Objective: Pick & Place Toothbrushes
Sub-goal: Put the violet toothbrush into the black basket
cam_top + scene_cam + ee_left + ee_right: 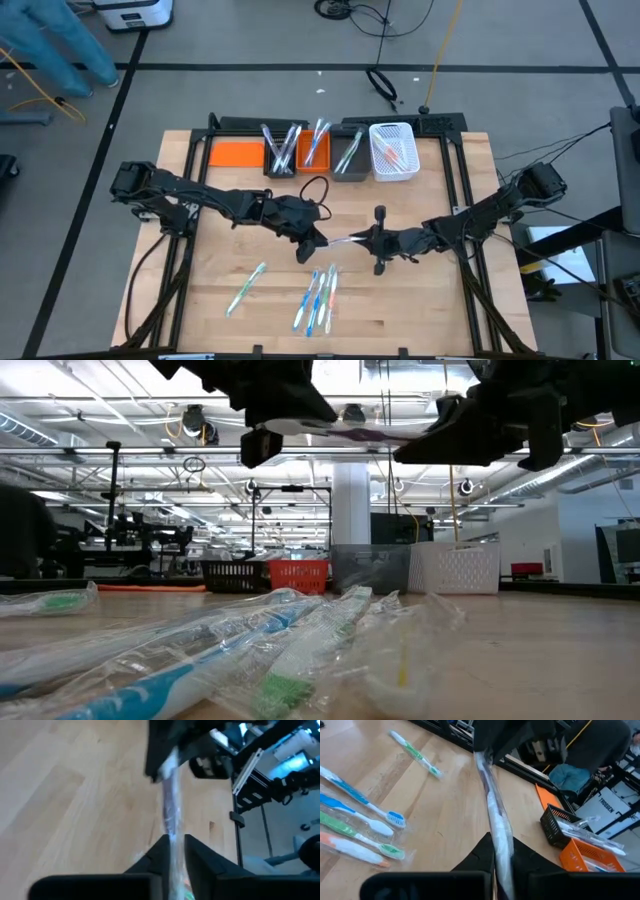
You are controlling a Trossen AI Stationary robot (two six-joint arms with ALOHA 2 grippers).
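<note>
Wooden table (420, 310), with the bins lined up at 12 o'clock: a dark one, orange (236, 153), another dark one, a white basket (393, 152). Both arms meet mid-table. Left gripper (322, 242) and right gripper (366, 240) each pinch one end of a wrapped toothbrush (345, 240) held in the air. Loose toothbrushes (318, 298) lie around 6 o'clock, nothing blocking them.

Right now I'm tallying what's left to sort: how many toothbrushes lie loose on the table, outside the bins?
5: one green toothbrush lies alone toward the left, and four lie in the cluster near the front edge. A sixth is held in the air between the left gripper and the right gripper.
</note>
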